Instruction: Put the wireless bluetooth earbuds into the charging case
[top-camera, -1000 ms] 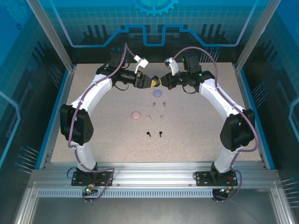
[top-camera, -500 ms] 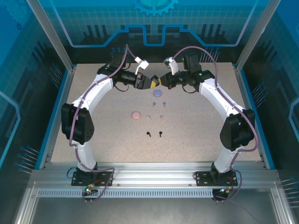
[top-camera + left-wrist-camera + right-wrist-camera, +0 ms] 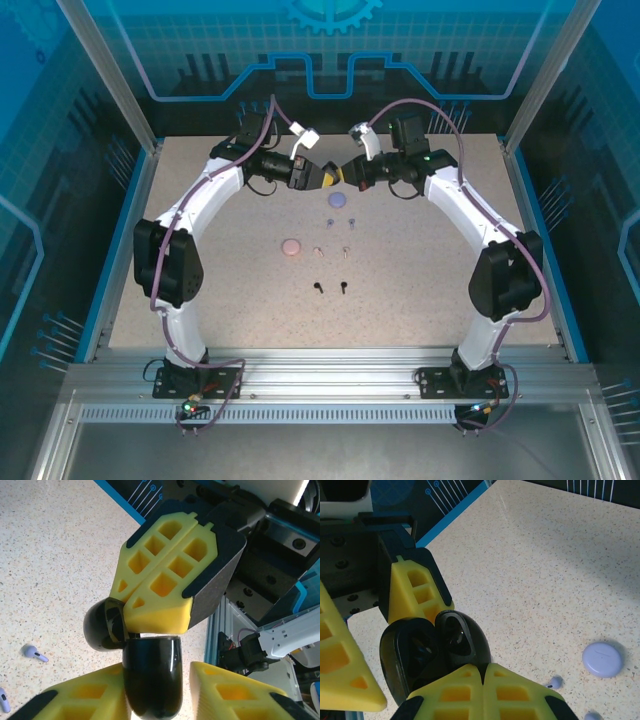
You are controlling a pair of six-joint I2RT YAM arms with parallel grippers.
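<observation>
Top view, near to far on the table (image 3: 430, 290): black earbuds (image 3: 318, 288) sat side by side, left one on a diagonal, right one's stem roughly along near-far; pink earbuds (image 3: 318, 251) next, too small to read their axes, pink case (image 3: 290, 247) just left of them; purple earbuds (image 3: 330, 221) beyond; in the left wrist view one lay flat, head left, stem pointing right; purple case (image 3: 338, 200) sat closed just past them; all six buds lay on the table, apart from every case. Farthest, black case (image 3: 415, 655) hung open between both grippers; right gripper (image 3: 483, 672) jaws were fully closed, pinching one half's rim; left gripper (image 3: 156, 677) jaws were partly open around the other half, one pad touching, sliver of gap at the other.
</observation>
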